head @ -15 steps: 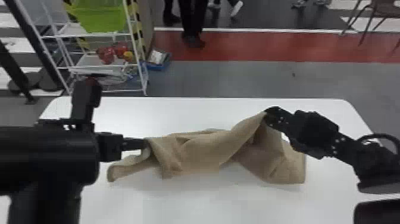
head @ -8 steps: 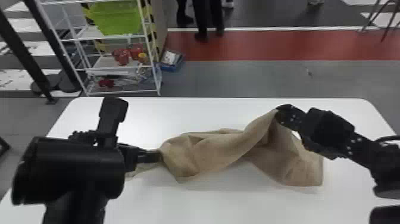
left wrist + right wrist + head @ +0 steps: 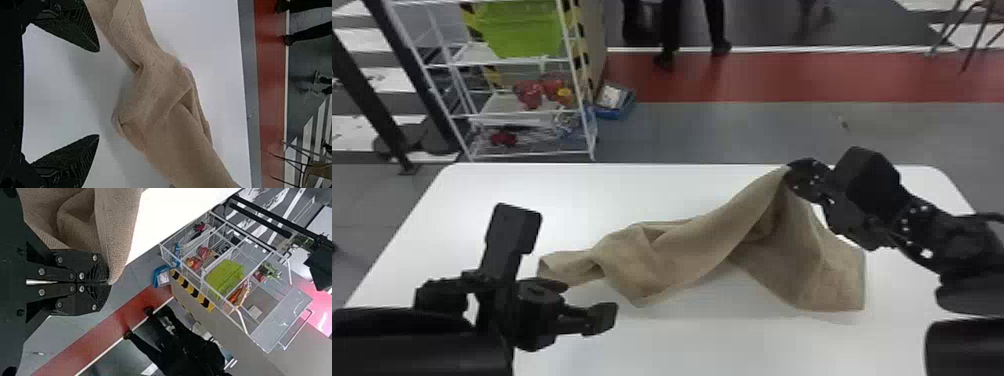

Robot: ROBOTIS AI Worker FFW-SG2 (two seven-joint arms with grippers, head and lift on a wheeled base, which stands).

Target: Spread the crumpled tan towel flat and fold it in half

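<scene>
One white table [image 3: 572, 192] stretches before you, a white wire rack [image 3: 532, 61] standing on the floor beyond its far left corner. Across the tabletop lies the tan towel [image 3: 682, 255], rumpled and twisted, its right part drawn up into a peak with a fold draping on either side. At that peak, your right gripper [image 3: 789, 172] clamps the cloth between closed fingertips. Your left gripper [image 3: 584, 302], fingers spread wide, hovers at the near side of the towel's left end.
</scene>
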